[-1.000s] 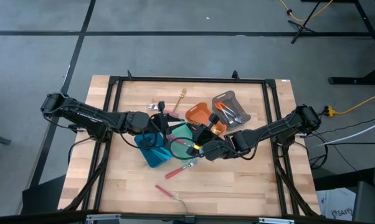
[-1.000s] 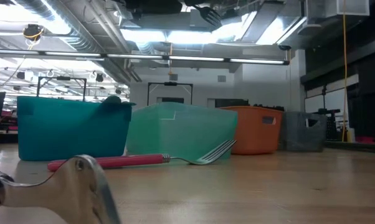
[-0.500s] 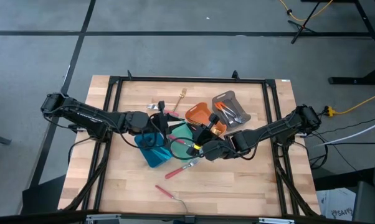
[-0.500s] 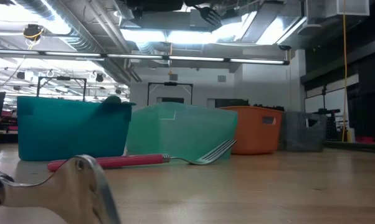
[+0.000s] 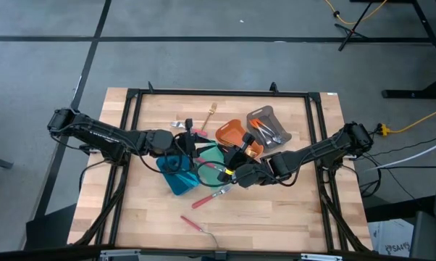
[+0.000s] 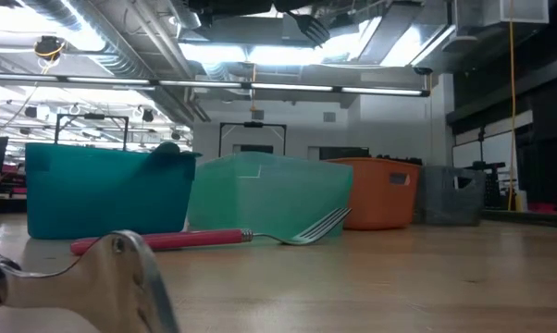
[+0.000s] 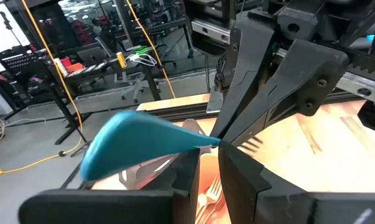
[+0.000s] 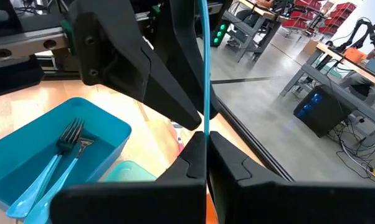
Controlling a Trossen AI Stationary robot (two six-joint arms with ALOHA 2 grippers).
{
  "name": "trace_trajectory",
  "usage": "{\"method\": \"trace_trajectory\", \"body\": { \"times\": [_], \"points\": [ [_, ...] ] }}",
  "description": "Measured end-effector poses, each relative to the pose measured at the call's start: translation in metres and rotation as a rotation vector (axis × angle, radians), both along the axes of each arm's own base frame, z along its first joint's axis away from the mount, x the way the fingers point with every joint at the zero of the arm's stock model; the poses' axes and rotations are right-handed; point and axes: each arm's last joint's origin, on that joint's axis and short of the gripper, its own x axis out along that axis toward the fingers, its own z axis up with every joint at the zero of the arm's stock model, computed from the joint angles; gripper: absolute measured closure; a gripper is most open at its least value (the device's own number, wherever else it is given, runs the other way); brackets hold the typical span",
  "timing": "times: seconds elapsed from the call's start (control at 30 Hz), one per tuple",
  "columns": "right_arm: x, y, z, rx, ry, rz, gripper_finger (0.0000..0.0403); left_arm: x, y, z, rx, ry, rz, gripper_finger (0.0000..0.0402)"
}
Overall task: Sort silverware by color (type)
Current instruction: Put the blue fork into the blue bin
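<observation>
Seen from above, two dark robot arms meet over a cluster of small trays at the centre of a wooden table (image 5: 276, 210). The left gripper (image 5: 191, 142) and the right gripper (image 5: 232, 164) face each other, apparently passing one blue-handled utensil (image 7: 134, 143) between them. In the left wrist view the left fingers are still slightly open around the slim neck beside its broad, curved blue handle. In the right wrist view the right fingers are pressed together on the same piece, seen edge-on as a thin blue line.

Below the hand-off, a blue tray (image 8: 25, 162) holds two blue-handled forks (image 8: 56, 155). At about three o'clock from it stands a pale teal tray (image 6: 269, 192), then an orange tray (image 5: 232, 133) and a grey tray (image 5: 270, 125) holding utensils.

A red-handled fork (image 6: 204, 239) lies on the table at six o'clock from the trays. Another red-handled piece (image 5: 193, 222) lies nearer the front edge. A gold-handled fork (image 5: 210, 112) lies at twelve o'clock.

The utensil looks light, stiff and smooth, so likely slippery. It is probably best gripped across the flat handle, near its middle.
</observation>
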Motion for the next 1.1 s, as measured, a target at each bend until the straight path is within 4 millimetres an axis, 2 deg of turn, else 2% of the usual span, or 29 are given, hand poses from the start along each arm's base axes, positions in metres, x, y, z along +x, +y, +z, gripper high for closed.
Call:
{"method": "trace_trajectory", "body": {
  "times": [0.6,0.87,1.1],
  "points": [
    [0.0001,0.0006,-0.0001,0.008,0.001,0.011,0.0403,0.0011,-0.0025,0.0045,-0.022,-0.047,-0.084,0.0349],
    [0.0006,0.0008,-0.0003,0.021,0.004,0.032,0.0403,0.001,-0.0025,0.0044,-0.021,-0.046,-0.084,0.0393],
    [0.0006,0.0008,-0.0003,0.021,0.004,0.032,0.0403,0.001,-0.0025,0.0043,-0.021,-0.045,-0.084,0.0398]
  ]
}}
